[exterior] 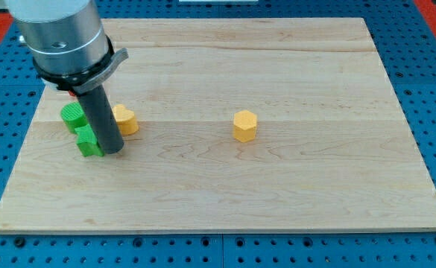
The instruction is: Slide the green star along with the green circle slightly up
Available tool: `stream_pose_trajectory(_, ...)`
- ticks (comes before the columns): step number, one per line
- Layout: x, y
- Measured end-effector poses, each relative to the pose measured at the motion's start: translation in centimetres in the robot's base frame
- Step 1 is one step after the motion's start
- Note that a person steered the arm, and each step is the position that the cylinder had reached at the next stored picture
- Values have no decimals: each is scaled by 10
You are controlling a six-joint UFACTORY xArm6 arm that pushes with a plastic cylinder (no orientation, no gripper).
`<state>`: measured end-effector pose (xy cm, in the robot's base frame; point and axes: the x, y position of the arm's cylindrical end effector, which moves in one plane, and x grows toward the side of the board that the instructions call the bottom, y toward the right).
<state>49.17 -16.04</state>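
A green circle (72, 116) lies near the left edge of the wooden board (277, 186). A green star (88, 141) sits just below and right of it, touching it. My tip (112, 151) is at the star's right side, right against it at its lower right. The dark rod hides part of the star and part of a yellow block (126, 119) to its right. A bit of red block (71, 93) shows just above the green circle, mostly hidden by the arm.
A yellow hexagon block (244, 126) stands near the board's middle. The arm's grey body (59, 37) covers the board's top left corner. The board lies on a blue perforated table (426, 45).
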Motion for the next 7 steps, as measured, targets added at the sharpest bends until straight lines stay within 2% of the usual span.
stream_pose_trajectory(3,-15,-38)
stream_pose_trajectory(5,15,-35)
stream_pose_trajectory(7,19,-43)
